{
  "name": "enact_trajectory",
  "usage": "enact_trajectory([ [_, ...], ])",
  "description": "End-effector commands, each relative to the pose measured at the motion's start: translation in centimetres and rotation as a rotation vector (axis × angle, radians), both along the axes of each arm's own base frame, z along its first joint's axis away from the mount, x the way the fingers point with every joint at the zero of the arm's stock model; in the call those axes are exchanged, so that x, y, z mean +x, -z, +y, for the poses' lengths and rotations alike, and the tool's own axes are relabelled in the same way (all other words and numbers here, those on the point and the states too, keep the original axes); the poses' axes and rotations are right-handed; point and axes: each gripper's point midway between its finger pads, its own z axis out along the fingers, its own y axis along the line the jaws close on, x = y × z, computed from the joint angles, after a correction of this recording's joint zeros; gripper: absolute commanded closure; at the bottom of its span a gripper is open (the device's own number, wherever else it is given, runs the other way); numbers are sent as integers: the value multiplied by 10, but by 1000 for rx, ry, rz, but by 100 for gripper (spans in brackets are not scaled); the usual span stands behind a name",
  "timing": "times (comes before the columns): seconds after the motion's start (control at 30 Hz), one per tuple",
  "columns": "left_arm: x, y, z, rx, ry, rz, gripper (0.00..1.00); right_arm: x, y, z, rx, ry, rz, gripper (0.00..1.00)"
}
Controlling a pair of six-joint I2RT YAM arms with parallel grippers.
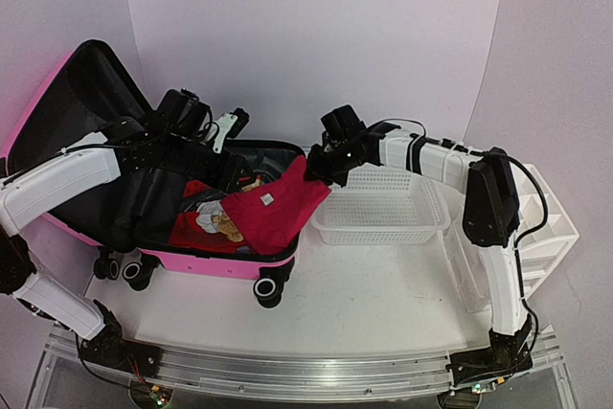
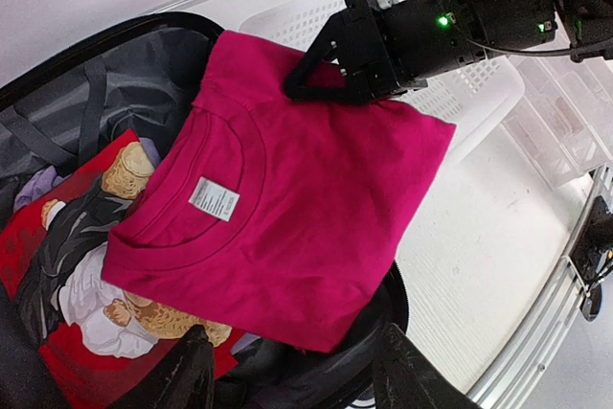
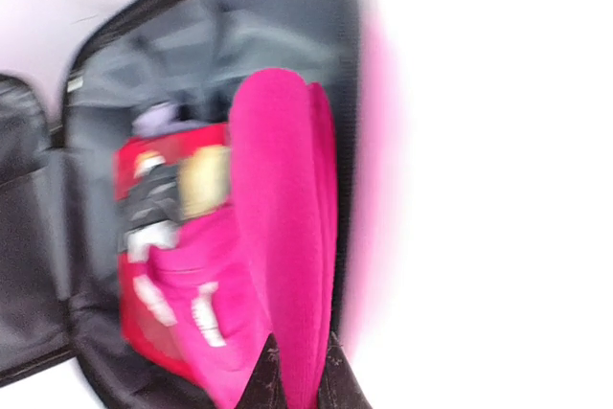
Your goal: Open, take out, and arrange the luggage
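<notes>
Hot-pink hard-shell suitcase (image 1: 215,261) lies open at the left of the white counter (image 1: 364,299), just beside one white mesh basket (image 1: 378,234). One folded magenta T-shirt (image 1: 278,203) hangs pinched in the right fingers (image 1: 321,171), probably bound for the basket.

Left wrist view: the left fingers (image 2: 292,371) stand apart, holding nothing, above one red printed garment (image 2: 86,265).

Right wrist view, blurred: the right fingers are clamped on the shirt's fold.

White table (image 1: 383,286) under open pink luggage (image 1: 203,261), mesh basket (image 1: 379,233) and drawer organizer (image 1: 554,233).
</notes>
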Motion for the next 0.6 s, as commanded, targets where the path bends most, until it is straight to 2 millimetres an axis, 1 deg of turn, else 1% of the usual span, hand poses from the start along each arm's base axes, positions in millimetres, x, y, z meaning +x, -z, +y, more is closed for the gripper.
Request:
enact_trajectory([
  [0.0, 3, -17, -4, -60, -6, -33, 43, 22, -52, -38, -7, 103, -174, 100],
  [0.1, 4, -19, -4, -62, -6, -35, 43, 24, -59, -56, -7, 132, -198, 100],
  [0.13, 4, -19, -4, -62, -6, -36, 43, 29, -61, -67, -19, 162, -215, 100],
  [0.27, 5, -17, -6, -59, -4, -29, 44, 32, -61, -92, -24, 211, -230, 100],
  [0.4, 7, -17, -11, -67, 3, -22, 44, 38, -48, -113, -22, 258, -234, 100],
  [0.53, 8, -21, -14, -78, 12, -20, 44, 46, -26, -130, -19, 305, -224, 100],
  [0.57, 8, -22, -14, -80, 12, -20, 44, 45, -16, -135, -28, 316, -215, 100],
])
